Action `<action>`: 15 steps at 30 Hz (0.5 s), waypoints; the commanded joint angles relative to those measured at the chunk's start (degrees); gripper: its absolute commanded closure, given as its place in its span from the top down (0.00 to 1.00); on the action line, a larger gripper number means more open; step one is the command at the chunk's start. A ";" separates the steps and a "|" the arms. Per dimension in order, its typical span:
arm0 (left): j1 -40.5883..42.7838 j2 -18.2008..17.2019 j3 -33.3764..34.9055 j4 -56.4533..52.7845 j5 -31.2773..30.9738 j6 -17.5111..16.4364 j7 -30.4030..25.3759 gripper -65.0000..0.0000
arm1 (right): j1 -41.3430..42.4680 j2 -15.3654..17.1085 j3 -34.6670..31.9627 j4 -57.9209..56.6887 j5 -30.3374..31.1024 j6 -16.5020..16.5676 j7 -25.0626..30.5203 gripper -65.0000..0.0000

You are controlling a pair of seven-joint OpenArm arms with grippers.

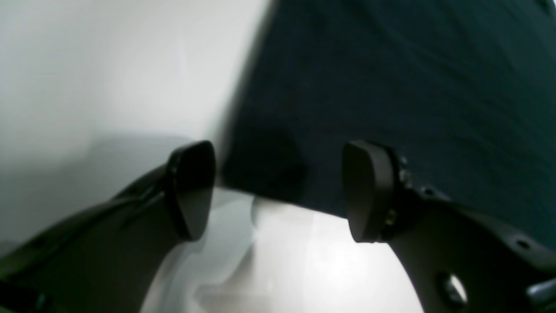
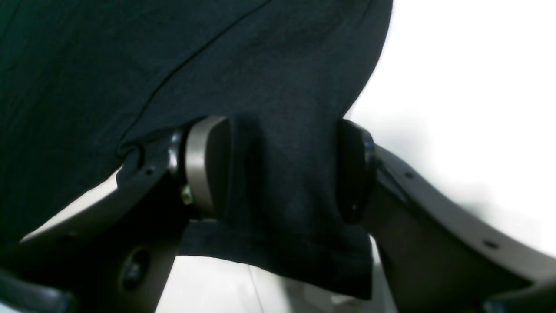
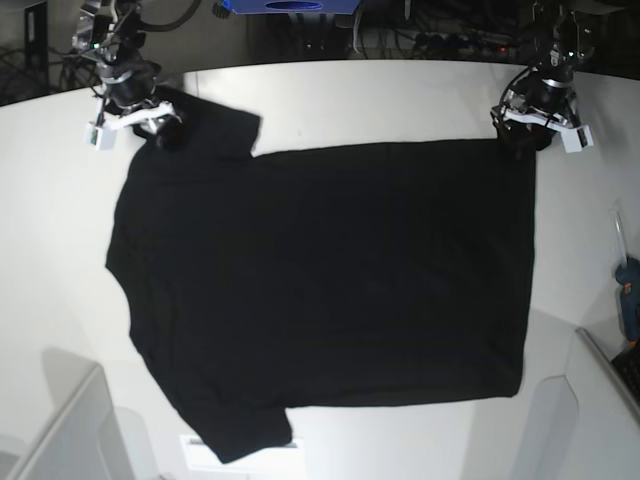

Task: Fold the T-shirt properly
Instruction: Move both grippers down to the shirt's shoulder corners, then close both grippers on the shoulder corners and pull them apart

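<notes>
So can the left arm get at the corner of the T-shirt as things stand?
Probably yes. The left gripper is open right at the T-shirt corner, one finger over cloth, the other over bare table. Nothing shows in between.

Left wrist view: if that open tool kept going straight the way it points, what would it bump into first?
Most likely the corner edge of the black T-shirt, lying just ahead of the left tool, with white table beside it. Depth is hard to judge.
</notes>
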 commanded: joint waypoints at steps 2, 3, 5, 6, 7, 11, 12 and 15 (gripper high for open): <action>-0.62 -0.56 0.05 0.10 -0.01 0.27 1.81 0.67 | -0.69 0.11 0.08 0.31 -0.28 -0.18 -1.56 0.53; -1.15 -0.21 0.05 -0.25 -0.18 0.27 2.16 0.67 | -0.69 0.11 0.08 0.31 -0.28 -0.18 -1.56 0.53; -2.20 0.58 -0.39 -1.05 0.08 0.27 3.13 0.67 | -0.69 0.11 0.08 0.31 -0.28 -0.18 -1.56 0.53; -2.64 0.76 -0.48 -1.49 0.08 0.27 3.65 0.67 | -0.69 0.11 0.08 0.31 -0.28 -0.18 -1.56 0.53; -2.90 0.76 -0.48 -1.93 0.08 0.27 4.00 0.66 | -0.69 0.11 0.08 0.22 -0.37 -0.18 -1.56 0.53; -3.69 0.84 0.05 -3.86 0.08 0.18 4.09 0.50 | -0.69 0.11 0.17 0.22 -0.37 -0.18 -1.56 0.53; -3.96 0.84 0.05 -4.30 0.08 0.18 4.18 0.41 | -0.69 0.11 0.08 0.22 -0.37 -0.18 -1.56 0.53; -4.31 0.93 0.05 -5.44 0.08 0.18 4.18 0.13 | -0.51 0.11 0.08 0.22 -0.37 -0.18 -1.56 0.41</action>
